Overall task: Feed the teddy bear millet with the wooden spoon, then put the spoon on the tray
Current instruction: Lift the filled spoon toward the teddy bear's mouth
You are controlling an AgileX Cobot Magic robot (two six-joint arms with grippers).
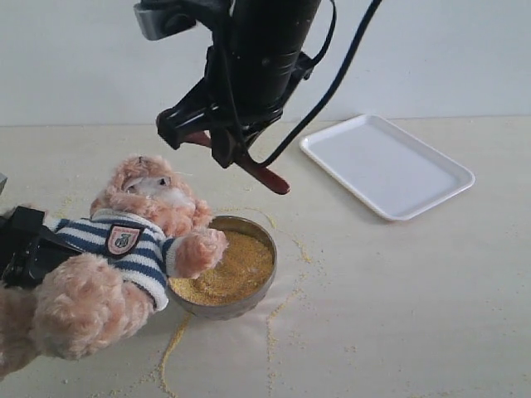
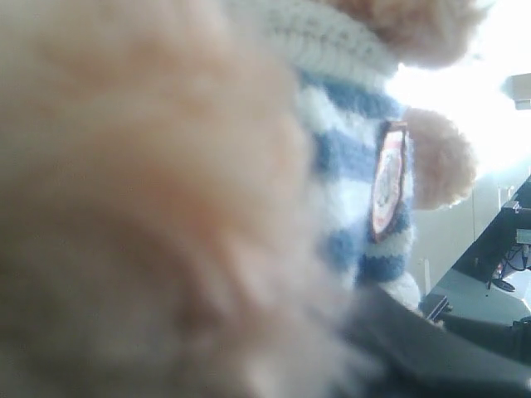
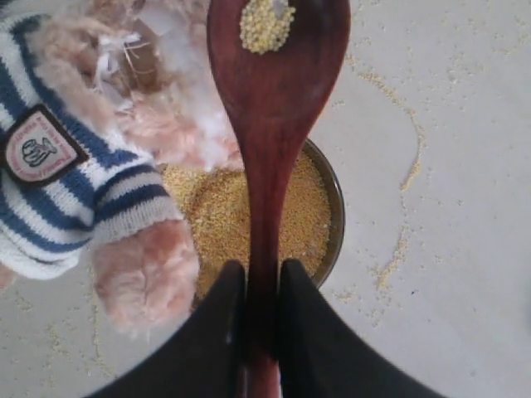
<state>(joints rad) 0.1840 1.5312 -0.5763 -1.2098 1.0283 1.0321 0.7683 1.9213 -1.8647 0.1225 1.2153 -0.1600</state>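
Observation:
The teddy bear (image 1: 133, 240) leans over a metal bowl (image 1: 259, 230) of millet (image 1: 228, 269), one paw on the rim. At its back, my left gripper (image 1: 25, 245) is shut on its body; in the left wrist view blurred fur and the striped shirt (image 2: 348, 166) fill the frame. My right gripper (image 3: 262, 269) is shut on the wooden spoon (image 3: 270, 108) by its handle. The spoon (image 1: 267, 177) hangs above the bowl's far rim, right of the bear's face. A small heap of millet (image 3: 266, 25) lies in the spoon's bowl. The white tray (image 1: 386, 166) sits at the back right.
Loose millet trails (image 1: 270, 332) run over the pale table in front of and right of the bowl. The right arm and its cable (image 1: 332, 83) hang from the top centre.

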